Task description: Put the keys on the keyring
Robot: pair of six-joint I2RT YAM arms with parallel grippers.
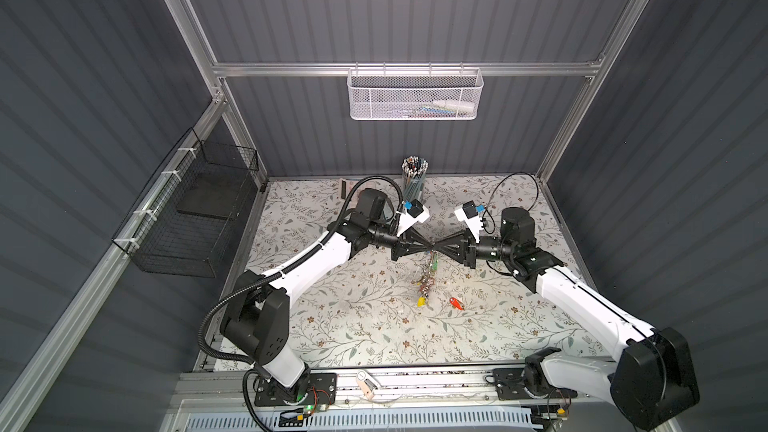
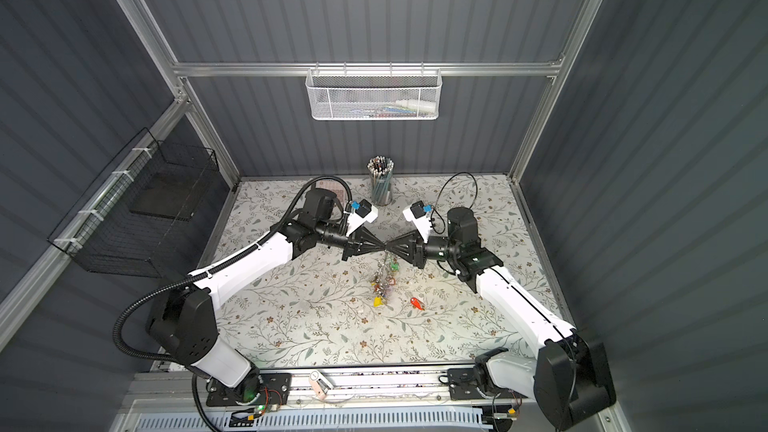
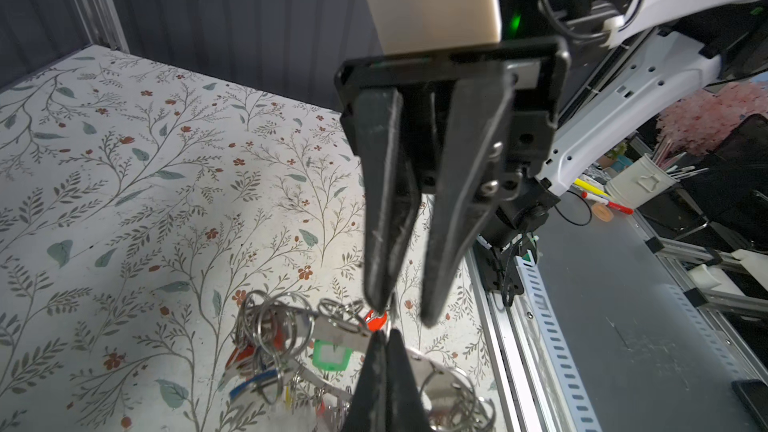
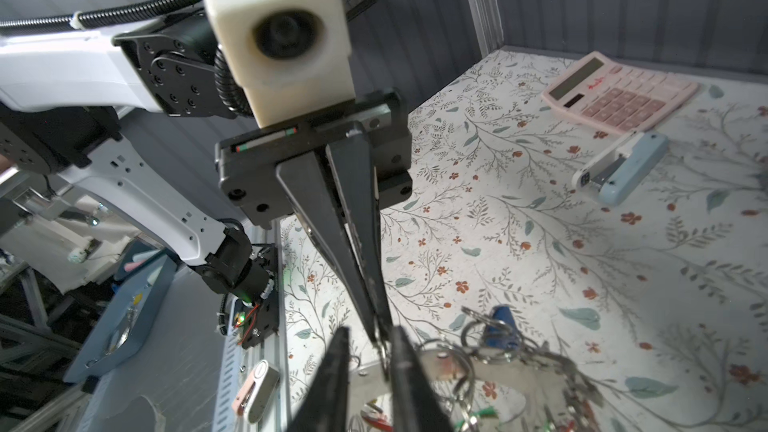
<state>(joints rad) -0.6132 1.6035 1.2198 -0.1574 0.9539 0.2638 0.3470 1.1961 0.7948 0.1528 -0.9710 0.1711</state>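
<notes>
Front aluminium rail (image 1: 436, 380) bounds near edge of floral-print tabletop (image 1: 340, 326). Dark grey ribbed walls (image 1: 395, 14); white mesh basket (image 1: 414, 95) hung at back. Left gripper (image 3: 385, 338) clenched on keyring (image 4: 540, 361), lifted mid-table, keys (image 1: 424, 284) hanging. Right gripper (image 3: 403, 314) fingers apart. Red-tagged key (image 1: 456, 303) loose on tabletop.
</notes>
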